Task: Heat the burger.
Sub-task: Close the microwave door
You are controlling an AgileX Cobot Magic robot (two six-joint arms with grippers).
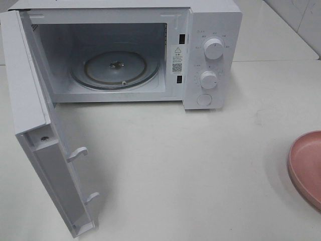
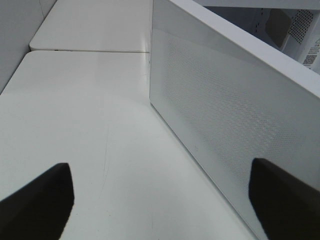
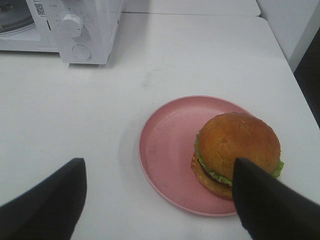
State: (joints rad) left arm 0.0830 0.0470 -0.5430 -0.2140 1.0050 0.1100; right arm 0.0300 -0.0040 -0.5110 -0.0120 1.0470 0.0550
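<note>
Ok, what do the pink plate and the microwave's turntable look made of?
The pink plate looks like matte plastic: even colour, soft dull sheen, though glazed ceramic is possible. The turntable looks like clear glass: see-through, with glossy ringed reflections.
</note>
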